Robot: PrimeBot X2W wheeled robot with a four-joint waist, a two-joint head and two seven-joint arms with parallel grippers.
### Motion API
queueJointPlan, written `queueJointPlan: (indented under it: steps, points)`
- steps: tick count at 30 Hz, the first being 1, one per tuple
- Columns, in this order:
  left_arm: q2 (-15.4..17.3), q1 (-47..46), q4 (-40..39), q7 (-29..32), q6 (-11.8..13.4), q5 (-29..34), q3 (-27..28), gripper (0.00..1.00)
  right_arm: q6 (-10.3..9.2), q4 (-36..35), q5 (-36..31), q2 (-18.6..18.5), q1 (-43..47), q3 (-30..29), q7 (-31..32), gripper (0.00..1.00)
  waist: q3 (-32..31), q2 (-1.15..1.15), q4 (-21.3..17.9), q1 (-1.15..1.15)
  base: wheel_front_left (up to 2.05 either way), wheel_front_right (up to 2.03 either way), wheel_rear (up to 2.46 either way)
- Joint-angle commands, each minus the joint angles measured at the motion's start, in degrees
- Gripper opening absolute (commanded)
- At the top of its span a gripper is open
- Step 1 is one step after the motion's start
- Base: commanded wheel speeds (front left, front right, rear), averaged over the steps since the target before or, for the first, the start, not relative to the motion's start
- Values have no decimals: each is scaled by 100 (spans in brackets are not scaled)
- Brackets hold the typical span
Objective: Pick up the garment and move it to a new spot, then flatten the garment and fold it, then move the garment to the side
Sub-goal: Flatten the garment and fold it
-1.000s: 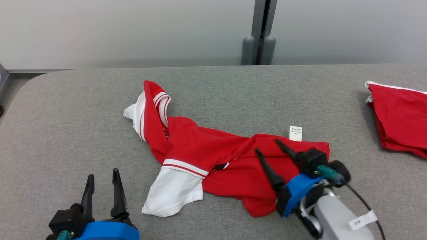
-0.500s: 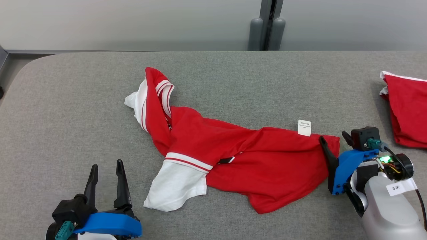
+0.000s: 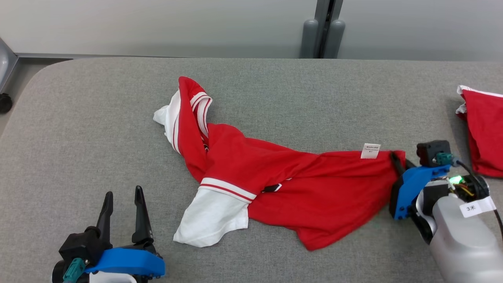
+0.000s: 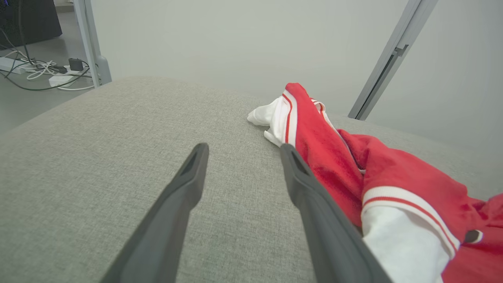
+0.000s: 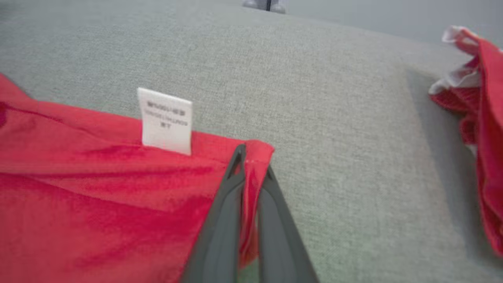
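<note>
Red cloth with white sleeves and red-and-white striped trim, the crumpled garment [image 3: 275,177] lies strung out across the middle of the head view on the grey fabric-covered table [image 3: 78,118]. Its collar end is bunched up left of centre, one white sleeve spreads toward the lower middle, and its hem runs out to the right.

The right gripper [image 3: 394,156], blue-bodied with dark fingers, sits at the right-centre of that frame, right at the hem's far right corner. In the right wrist view the right gripper [image 5: 253,165] has its two fingers pressed together with a fold of the red garment [image 5: 98,188] pinched between them. The small white rectangular care label [image 5: 166,120] stands on the hem edge just left of the fingertips; in the head view the label [image 3: 370,151] shows near the upper edge of the hem.

The left gripper [image 3: 123,192] is at the lower left of the head view, fingers parted with nothing between them, and the white sleeve lies to its right. In the left wrist view the left gripper [image 4: 243,151] points over bare table, and the garment [image 4: 353,165] fills the right side, close beside one finger; whether they touch cannot be told.

A second red cloth with white edging [image 3: 481,133] lies at the right edge of the head view, apart from the right gripper.
</note>
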Motion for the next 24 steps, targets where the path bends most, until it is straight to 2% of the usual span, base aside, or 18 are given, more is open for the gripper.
queueJointPlan:
  steps: [1, 8, 12, 18, 24]
  points:
    - [10, -24, -7, -15, -2, 51, 20, 100, -1, 3, -41, -100, -200, 27, -127, 0, -14, 0, -24, -1, 0, 0, 0]
    - [8, -27, -14, -16, -24, 84, -20, 100, -1, -79, -435, -378, -890, -22, -797, 0, -69, 0, -113, -1, 0, 0, 0]
    - [1, 37, 13, -16, -20, 97, -42, 100, -1, -154, -621, -385, -994, 70, -1000, 0, -145, 0, -156, -1, 0, 0, 0]
    - [-2, 127, 18, -16, -12, 90, -48, 100, -1, -513, -582, -145, -315, 587, -1131, 0, -252, 0, -267, -1, 0, 0, 0]
    - [30, 207, -26, -16, 1, 79, -35, 100, -1, -1378, -213, -27, 819, 1302, -1143, 0, -309, 0, -465, -1, 0, 0, 0]
